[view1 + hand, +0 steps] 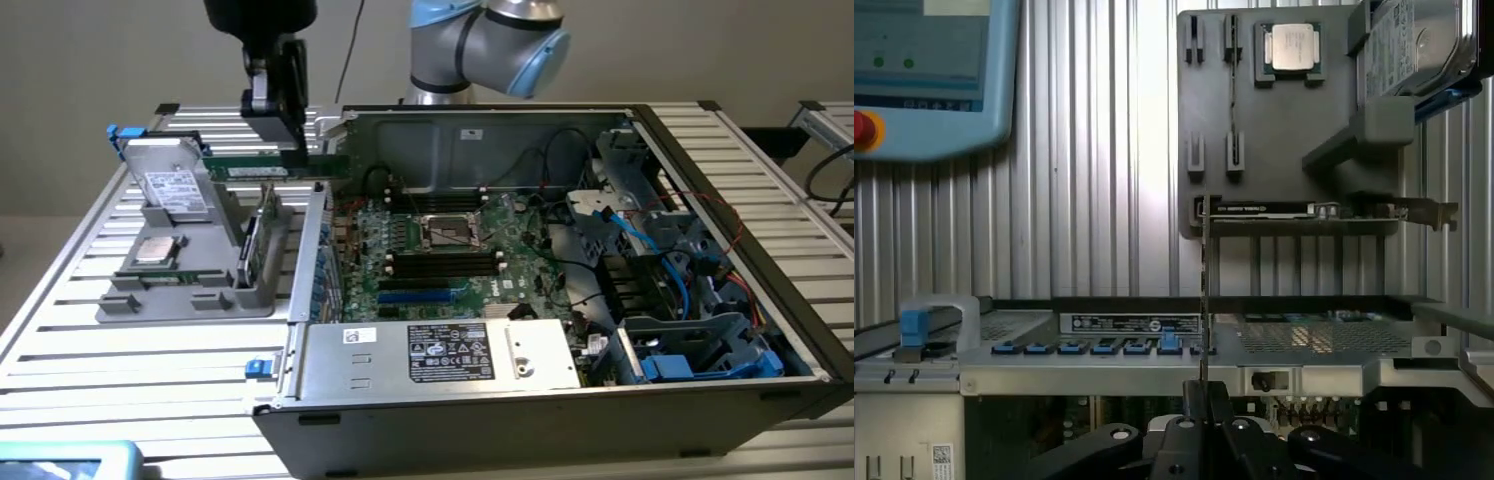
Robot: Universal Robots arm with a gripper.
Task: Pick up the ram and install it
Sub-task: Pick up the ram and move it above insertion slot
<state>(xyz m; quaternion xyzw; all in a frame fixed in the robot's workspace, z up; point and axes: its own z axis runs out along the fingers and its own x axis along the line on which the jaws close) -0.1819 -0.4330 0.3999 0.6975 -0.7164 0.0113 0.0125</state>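
1. Slatted aluminium table (pixel 134 400) carries everything you are working with: an open dark-grey metal computer case (pixel 534 430) and, at nine o'clock of it in the exterior view, a grey plastic parts tray (pixel 200 300).
2. Your black two-finger gripper (pixel 288 145) hangs at eleven o'clock in the exterior view, above the tray's far end and just beside the case wall.
3. Its jaws are pinching the slim green ram stick (pixel 247 170), which is held level in the air, one end reaching toward the case.
4. From the wrist you see that ram (pixel 1204 290) edge-on, a thin line running out from between the fingers (pixel 1189 405).
5. Inside the case lies the green motherboard (pixel 414 235); its long black slots (pixel 441 265) sit at six o'clock of the silver processor socket (pixel 451 230).
6. On the tray you have a square silver processor chip (pixel 156 252), a silver hard drive (pixel 174 190) and a taller card standing on edge (pixel 254 245).
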